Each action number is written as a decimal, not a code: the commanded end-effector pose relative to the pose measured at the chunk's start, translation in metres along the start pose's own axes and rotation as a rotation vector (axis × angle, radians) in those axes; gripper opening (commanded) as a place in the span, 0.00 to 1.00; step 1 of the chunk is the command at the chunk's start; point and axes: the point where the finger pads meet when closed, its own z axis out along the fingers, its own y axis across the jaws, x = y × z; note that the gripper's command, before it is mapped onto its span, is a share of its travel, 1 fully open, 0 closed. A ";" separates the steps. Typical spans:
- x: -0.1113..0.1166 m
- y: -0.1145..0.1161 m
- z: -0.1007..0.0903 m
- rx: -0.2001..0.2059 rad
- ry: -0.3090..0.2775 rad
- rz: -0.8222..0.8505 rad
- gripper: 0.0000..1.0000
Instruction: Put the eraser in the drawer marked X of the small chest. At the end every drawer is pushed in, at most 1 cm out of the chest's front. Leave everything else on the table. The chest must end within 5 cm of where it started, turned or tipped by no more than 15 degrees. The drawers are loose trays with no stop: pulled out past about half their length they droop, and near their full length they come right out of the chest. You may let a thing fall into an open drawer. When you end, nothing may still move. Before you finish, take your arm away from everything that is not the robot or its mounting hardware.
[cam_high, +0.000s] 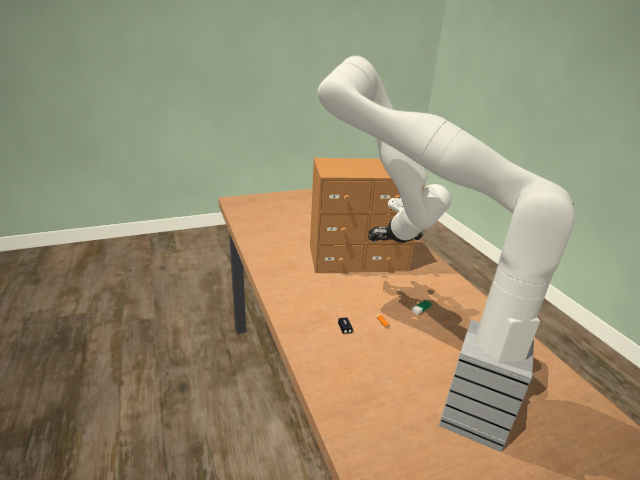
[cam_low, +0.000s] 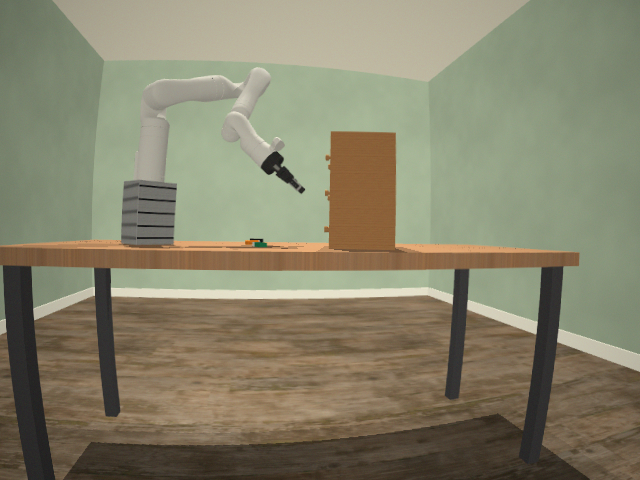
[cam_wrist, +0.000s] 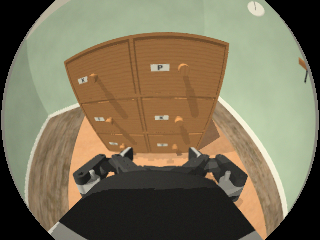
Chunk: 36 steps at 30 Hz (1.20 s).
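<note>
The chest (cam_high: 346, 167) (cam_low: 361, 191) (cam_wrist: 136, 75) stands upright with all six drawers pushed in. Its top-left drawer (cam_high: 330, 206) (cam_wrist: 110, 61) has a label that looks like X in the wrist view, though it is small; the top-right drawer (cam_wrist: 160, 82) reads P. The other labels are too small to read surely. The eraser (cam_high: 421, 307) (cam_low: 260, 244), green with a white end, lies on the table in front of the chest. My gripper (cam_high: 397, 236) (cam_low: 301, 190) (cam_wrist: 160, 154) is open and empty, tilted down, short of the chest's front, at about middle-row height before the right column.
An orange stick-like object (cam_high: 383, 321) and a small black object (cam_high: 345, 325) lie on the table (cam_high: 382, 382) beside the eraser, toward its left edge. Round knobs stick out of the drawer fronts. The arm's base (cam_high: 485, 392) stands at the near right.
</note>
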 end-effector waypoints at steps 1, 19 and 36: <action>-0.008 0.003 0.003 -0.007 0.005 -0.014 1.00; -0.010 0.003 0.015 -0.007 0.113 -0.015 1.00; -0.012 0.003 0.025 -0.006 0.214 -0.015 1.00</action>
